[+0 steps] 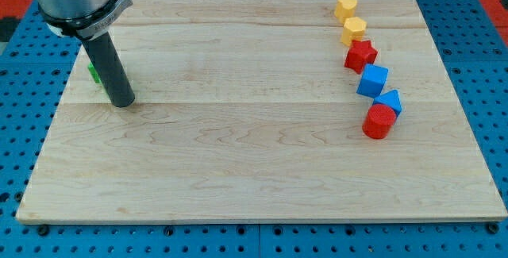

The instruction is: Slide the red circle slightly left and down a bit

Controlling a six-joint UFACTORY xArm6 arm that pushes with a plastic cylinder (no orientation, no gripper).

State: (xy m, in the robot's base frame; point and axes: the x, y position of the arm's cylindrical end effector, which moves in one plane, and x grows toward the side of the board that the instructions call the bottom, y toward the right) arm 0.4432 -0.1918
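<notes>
A: Where's your red circle (379, 121)?

B: Far over at the view's right, lowest block in a string of six. It touches the small blue block (390, 101) at its 1 o'clock. Above that run the blue cube (372, 80), the red star (360, 55), and two yellow blocks (354, 28) (345, 6) climbing toward 11 o'clock.

A: And my tip (121, 102)?

B: Well apart from it, near the desk's (238, 163) left edge. From the tip, your circle lies at about 3 o'clock, across bare wood. No jaws on this rig, so you have nothing wide, narrow or holding; just the dark rod standing on the board.

A: Anything by the rod?

B: A green block (93, 72), mostly hidden behind it at 10 o'clock; shape can't be told.

A: Room around the circle?

B: Open wood at its 9, 8 and 6 o'clock. The desk's right edge is near at 3 o'clock; the bottom edge is farther off.
</notes>
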